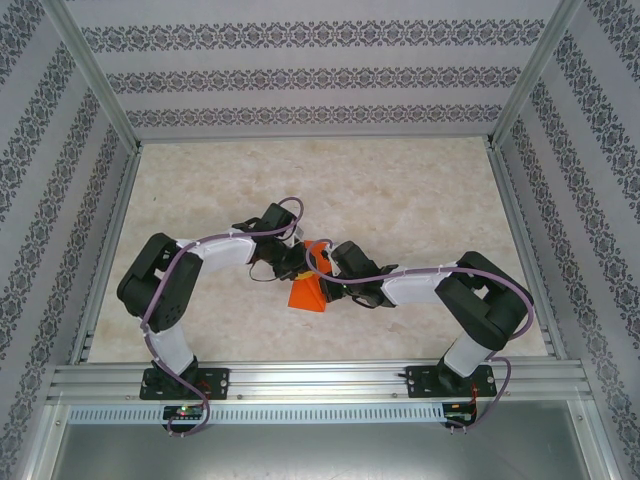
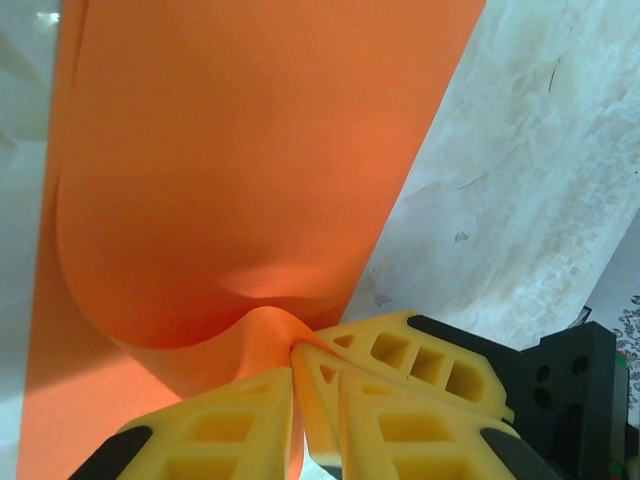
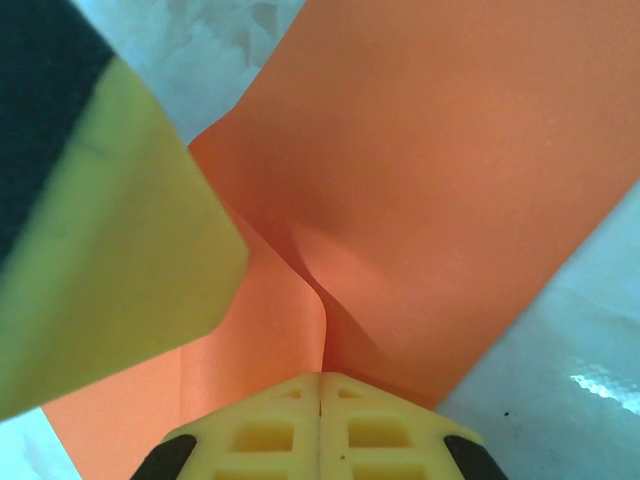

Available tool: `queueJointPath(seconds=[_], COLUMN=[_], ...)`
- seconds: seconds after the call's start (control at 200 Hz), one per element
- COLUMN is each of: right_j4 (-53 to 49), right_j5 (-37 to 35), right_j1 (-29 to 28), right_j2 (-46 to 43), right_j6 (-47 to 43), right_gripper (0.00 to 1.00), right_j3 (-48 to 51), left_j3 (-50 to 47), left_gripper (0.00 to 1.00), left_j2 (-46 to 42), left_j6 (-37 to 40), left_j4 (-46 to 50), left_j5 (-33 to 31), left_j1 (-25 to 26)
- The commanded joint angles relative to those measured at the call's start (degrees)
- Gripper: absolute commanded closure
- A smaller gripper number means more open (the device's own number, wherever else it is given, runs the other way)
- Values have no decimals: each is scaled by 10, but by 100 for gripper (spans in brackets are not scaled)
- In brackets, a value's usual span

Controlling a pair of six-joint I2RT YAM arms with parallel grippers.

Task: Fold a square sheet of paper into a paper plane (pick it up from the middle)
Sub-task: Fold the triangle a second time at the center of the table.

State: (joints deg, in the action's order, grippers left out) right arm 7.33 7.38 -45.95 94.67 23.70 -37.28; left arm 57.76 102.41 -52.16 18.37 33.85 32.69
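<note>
Top: the square sheet of paper (image 1: 305, 295) is sitting bunched mid-desk (image 1: 400, 200) between your left hand (image 1: 283, 262) and right hand (image 1: 338, 278).
Left wrist: left hand is part open above a buckling ridge.
Right wrist: right hand is clamping the crease, fingers pressed together.
Judging it thin, floppy and tear-prone, so be gripping at creases.

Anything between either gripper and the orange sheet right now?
Nothing visible stands in the way. The right gripper is shut on a raised fold of the square sheet of paper, and the left gripper is part open above the paper.
</note>
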Motion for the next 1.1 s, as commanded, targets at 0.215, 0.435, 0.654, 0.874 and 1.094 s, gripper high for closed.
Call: queueJointPath(seconds=[0.215,0.435,0.654,0.874,1.094], right_j4=[-9,-10,-29,-73,33], right_j5=[-8,-8,-16,-45,67], right_j1=[3,3,6,8,-14], right_j2=[16,18,-41,-158,-137], right_j6=[3,7,51,137,254], right_gripper=[95,93,73,57,85], right_j3=[6,1,-3,29,68], left_j3=[-15,-29,-33,-38,-39], left_gripper=[80,81,81,82,82], left_j2=[39,56,57,60,61], left_j6=[2,20,33,35,37], left_j4=[-31,-21,-7,-8,-10], left_j5=[-13,-40,-55,-56,-57], left_j1=[-3,-3,-4,-3,-3])
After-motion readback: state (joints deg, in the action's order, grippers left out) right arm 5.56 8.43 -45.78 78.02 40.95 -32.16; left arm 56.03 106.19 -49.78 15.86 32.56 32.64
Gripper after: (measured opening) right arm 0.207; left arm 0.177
